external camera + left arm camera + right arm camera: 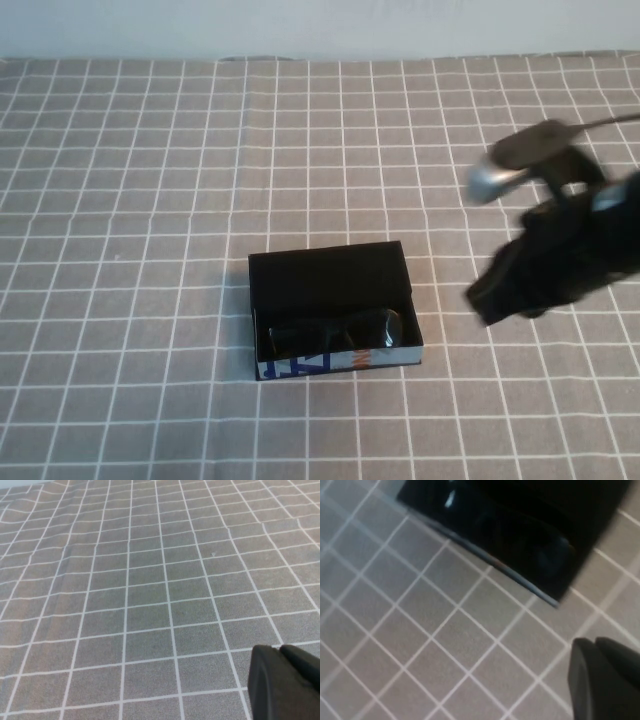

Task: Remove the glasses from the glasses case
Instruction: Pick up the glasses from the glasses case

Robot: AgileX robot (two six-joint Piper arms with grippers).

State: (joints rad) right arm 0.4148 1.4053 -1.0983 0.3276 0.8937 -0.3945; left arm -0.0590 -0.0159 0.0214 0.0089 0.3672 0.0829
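Note:
The glasses case [338, 363] is a small open black box with a white printed front, lying near the middle of the checked cloth. The black glasses [340, 330] lie inside it along the front wall. My right gripper [487, 298] hovers to the right of the case, a short gap away, shut and empty. In the right wrist view its shut fingers [597, 647] point toward the case [555, 587], whose dark inside holds the glasses [520, 540]. My left gripper [280, 650] is out of the high view; it is shut and empty over bare cloth.
A grey cloth with a white grid [150, 200] covers the whole table. A pale wall [300, 25] runs along the far edge. Bare cloth lies all round the case.

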